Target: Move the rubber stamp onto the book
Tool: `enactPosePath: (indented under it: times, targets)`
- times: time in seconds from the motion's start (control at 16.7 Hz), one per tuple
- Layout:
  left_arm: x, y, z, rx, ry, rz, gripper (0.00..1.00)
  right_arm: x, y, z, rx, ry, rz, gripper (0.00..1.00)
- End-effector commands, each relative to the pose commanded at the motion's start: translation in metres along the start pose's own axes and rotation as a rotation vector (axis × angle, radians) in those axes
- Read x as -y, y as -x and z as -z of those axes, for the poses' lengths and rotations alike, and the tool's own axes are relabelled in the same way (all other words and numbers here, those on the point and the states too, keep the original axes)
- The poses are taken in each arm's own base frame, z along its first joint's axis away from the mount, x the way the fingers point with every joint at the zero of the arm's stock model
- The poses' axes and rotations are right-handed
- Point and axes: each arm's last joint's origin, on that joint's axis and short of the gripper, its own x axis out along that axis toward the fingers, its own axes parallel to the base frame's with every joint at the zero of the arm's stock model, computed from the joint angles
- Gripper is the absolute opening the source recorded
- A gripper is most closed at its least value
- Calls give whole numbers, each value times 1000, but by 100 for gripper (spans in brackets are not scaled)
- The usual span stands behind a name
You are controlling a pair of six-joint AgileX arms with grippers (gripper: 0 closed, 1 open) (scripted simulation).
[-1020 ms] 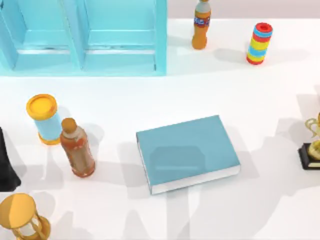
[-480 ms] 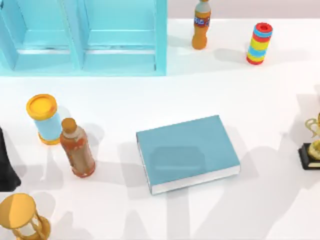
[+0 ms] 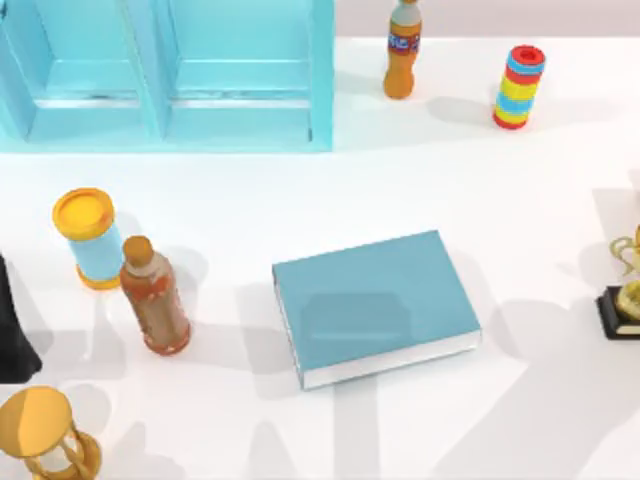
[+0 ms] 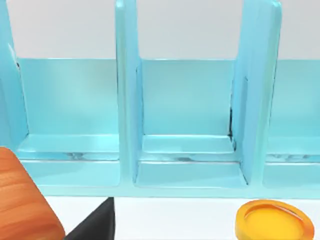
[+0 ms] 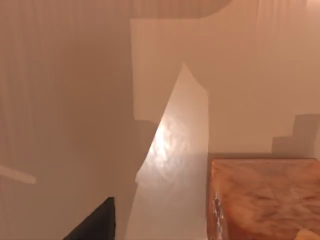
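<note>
The book (image 3: 375,305), flat with a teal-blue cover and white page edges, lies near the middle of the table in the top view, with nothing on its cover. The rubber stamp is partly in view in the right wrist view. A dark part of my left gripper (image 4: 92,222) shows at the edge of the left wrist view, facing the light-blue cabinet (image 4: 187,125). A dark part of my right gripper (image 5: 95,222) hangs over shadowed bare table (image 5: 75,100), with the orange-brown stamp (image 5: 265,200) close by.
A light-blue cabinet (image 3: 170,70) stands at the back left. A yellow-lidded can (image 3: 88,238), a brownish bottle (image 3: 155,297), a golden hourglass (image 3: 45,435) and a black shape (image 3: 12,330) crowd the left. An orange bottle (image 3: 403,50), striped stack (image 3: 519,86) and trophy (image 3: 625,290) stand right.
The arm shadows on the right half of the table have slid toward the right and front. No object has moved.
</note>
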Motion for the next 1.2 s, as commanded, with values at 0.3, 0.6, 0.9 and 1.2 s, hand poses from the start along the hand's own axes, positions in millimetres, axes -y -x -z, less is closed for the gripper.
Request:
enactPosePath:
  times: [0.3, 0.6, 0.9, 1.2]
  targets:
    - [0, 0, 0, 0, 0, 0, 100, 0, 0, 0, 0, 0, 0, 85]
    - [0, 0, 0, 0, 0, 0, 100, 0, 0, 0, 0, 0, 0, 47]
    - [0, 0, 0, 0, 0, 0, 100, 0, 0, 0, 0, 0, 0, 10]
    - [0, 0, 0, 0, 0, 0, 100, 0, 0, 0, 0, 0, 0, 0]
